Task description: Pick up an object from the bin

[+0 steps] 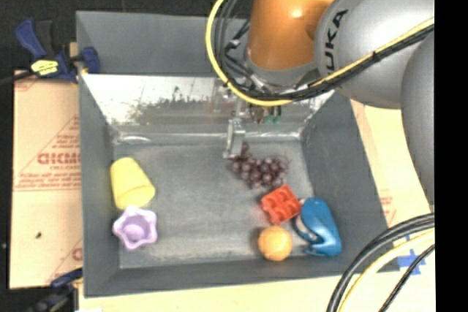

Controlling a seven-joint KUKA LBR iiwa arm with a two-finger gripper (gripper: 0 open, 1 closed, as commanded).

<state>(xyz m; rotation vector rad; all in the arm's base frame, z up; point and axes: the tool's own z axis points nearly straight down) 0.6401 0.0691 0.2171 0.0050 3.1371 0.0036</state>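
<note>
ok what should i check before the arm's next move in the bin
1. The gripper is at the back-left edge of the purple grape bunch: ok.
2. Grape bunch apart from the red block: cannot tell, they lie very close.
3. The orange ball and blue toy are away from the gripper, at the front right: ok.
4. The yellow cup and lilac flower shape are far off at the left: ok.
5. Gripper clear of the bin's back wall: cannot tell.

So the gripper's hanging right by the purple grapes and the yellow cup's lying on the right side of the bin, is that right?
Not quite: the camera view shows the yellow cup on the left side of the bin. The gripper does hang by the purple grapes.
</note>
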